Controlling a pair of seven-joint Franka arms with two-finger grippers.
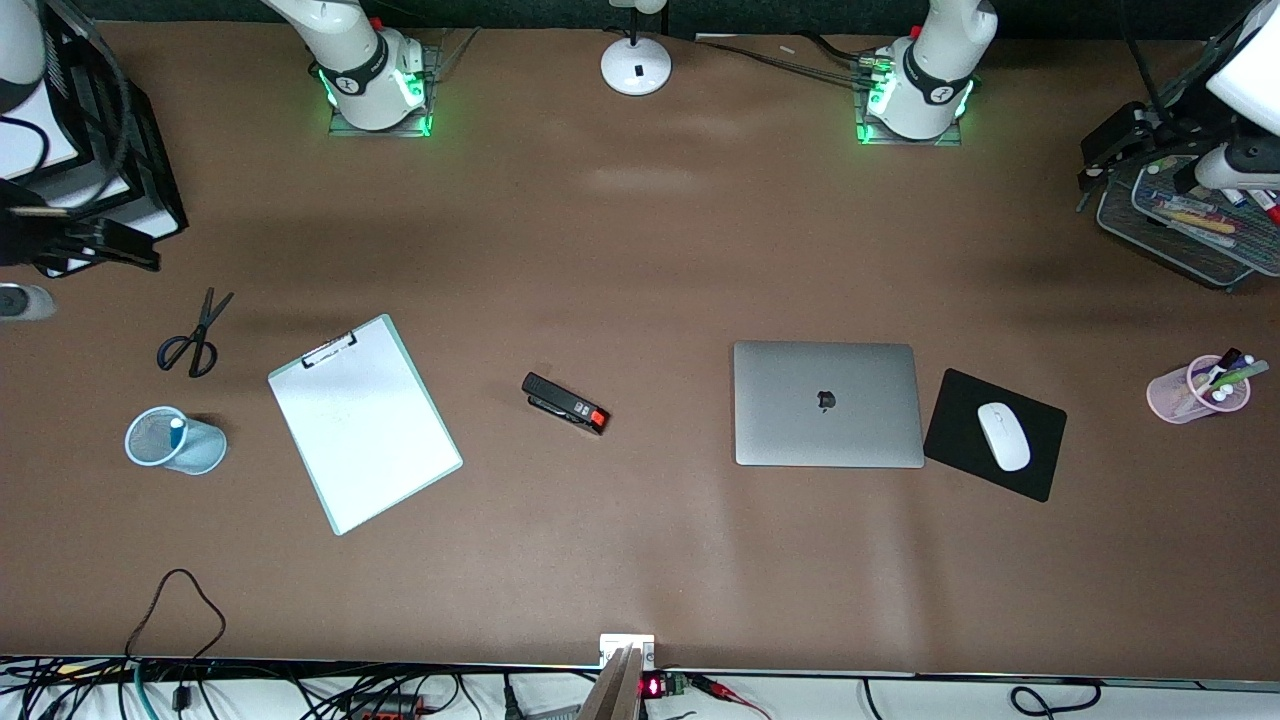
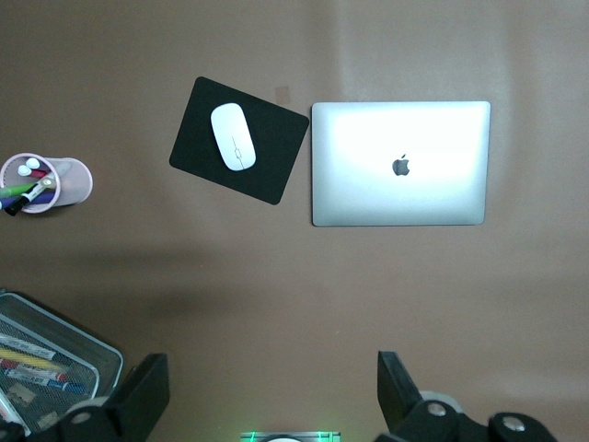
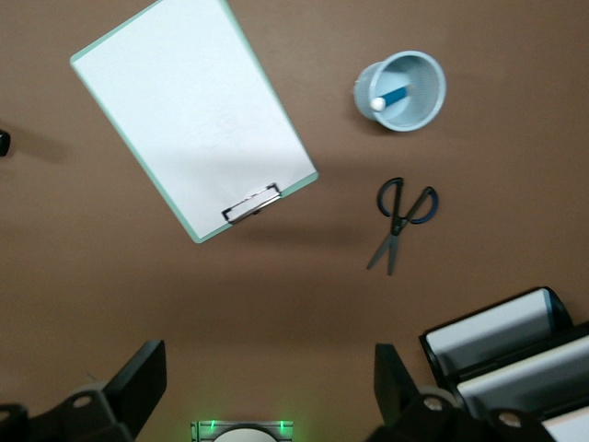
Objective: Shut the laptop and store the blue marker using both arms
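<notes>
Two end effectors [image 2: 267,396] [image 3: 267,396], one laptop [image 1: 828,403]

Brown counter [image 1: 640,250] carrying, from the right arm's end to the left arm's: scissors [image 1: 192,338]; a light-blue mesh cup [image 1: 175,441] holding the blue marker [image 1: 177,428]; a white clipboard [image 1: 363,421]; a black stapler [image 1: 565,402]; the closed laptop [image 1: 827,404]; just beside it, a black mouse pad [image 1: 960,420] bearing a white mouse [image 1: 1003,436]; a pink pen cup [image 1: 1195,391]. A mesh tray [image 1: 1190,245] and a white lamp base [image 1: 636,65] lie farther from the front camera.
</notes>
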